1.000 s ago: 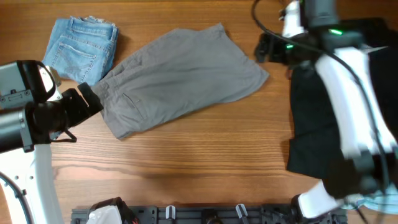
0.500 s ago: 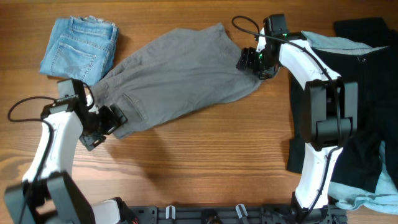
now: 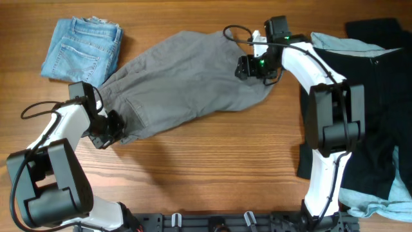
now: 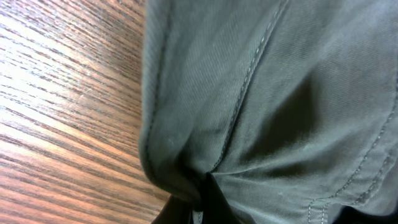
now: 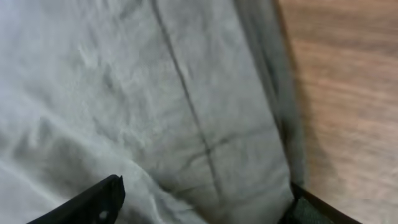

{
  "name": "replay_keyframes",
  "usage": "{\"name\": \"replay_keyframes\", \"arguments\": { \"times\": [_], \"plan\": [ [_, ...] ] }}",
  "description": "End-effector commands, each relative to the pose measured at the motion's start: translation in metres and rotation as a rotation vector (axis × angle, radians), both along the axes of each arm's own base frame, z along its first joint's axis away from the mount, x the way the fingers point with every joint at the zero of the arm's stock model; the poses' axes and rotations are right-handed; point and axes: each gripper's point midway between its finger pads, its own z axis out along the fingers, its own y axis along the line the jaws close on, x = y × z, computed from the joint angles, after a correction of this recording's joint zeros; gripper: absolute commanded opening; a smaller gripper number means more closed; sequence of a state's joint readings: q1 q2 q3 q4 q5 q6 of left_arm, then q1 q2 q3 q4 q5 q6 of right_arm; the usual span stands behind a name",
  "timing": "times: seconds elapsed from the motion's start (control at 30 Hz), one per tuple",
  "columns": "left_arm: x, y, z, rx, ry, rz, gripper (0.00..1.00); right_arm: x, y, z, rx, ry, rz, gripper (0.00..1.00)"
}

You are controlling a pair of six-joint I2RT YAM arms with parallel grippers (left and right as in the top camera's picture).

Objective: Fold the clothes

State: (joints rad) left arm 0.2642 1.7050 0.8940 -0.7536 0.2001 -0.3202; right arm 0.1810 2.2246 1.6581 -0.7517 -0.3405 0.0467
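Observation:
Mid-grey shorts (image 3: 187, 77) lie spread slantwise across the middle of the wooden table. My left gripper (image 3: 114, 124) sits at their lower-left waistband corner. In the left wrist view, the left gripper (image 4: 205, 208) is shut on a pinched fold of the grey cloth (image 4: 280, 93) just above the wood. My right gripper (image 3: 248, 67) rests over the shorts' right leg hem. In the right wrist view, the right gripper (image 5: 208, 205) is open. Its dark fingers (image 5: 99, 199) stand wide apart with the grey cloth (image 5: 155, 93) lying flat between them.
Folded blue denim shorts (image 3: 82, 48) lie at the back left, just beyond the grey waistband. A black garment (image 3: 380, 96) covers the right side. A pale blue piece (image 3: 335, 44) shows beside its top edge. A dark rail (image 3: 212, 222) runs along the front edge.
The left gripper has closed on the waistband corner. The right gripper has come down and left onto the shorts' right hem, and the cloth there has bunched a little.

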Motion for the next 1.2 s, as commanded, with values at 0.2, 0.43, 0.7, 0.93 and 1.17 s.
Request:
{"name": "replay_keyframes", "arguments": {
  "times": [0.2, 0.43, 0.7, 0.93, 1.17],
  "plan": [
    [-0.001, 0.033, 0.002, 0.181, 0.07, -0.037, 0.04, -0.062, -0.076, -0.026, -0.295, 0.266, -0.24, 0.04],
    [-0.003, 0.036, 0.031, 0.189, 0.125, -0.081, 0.48, -0.112, -0.1, 0.012, -0.348, 0.445, -0.36, 0.65],
    [0.024, 0.043, 0.097, 0.214, 0.037, -0.075, 0.73, 0.026, -0.046, 0.08, 0.129, -0.131, -0.196, 0.76],
    [0.065, 0.05, 0.121, 0.241, -0.138, -0.062, 0.71, 0.043, -0.039, 0.039, 0.155, -0.119, -0.204, 0.6],
    [0.065, 0.05, 0.121, 0.242, -0.14, -0.061, 0.84, 0.033, -0.022, 0.027, 0.191, -0.094, -0.104, 0.07]
  ]
}}
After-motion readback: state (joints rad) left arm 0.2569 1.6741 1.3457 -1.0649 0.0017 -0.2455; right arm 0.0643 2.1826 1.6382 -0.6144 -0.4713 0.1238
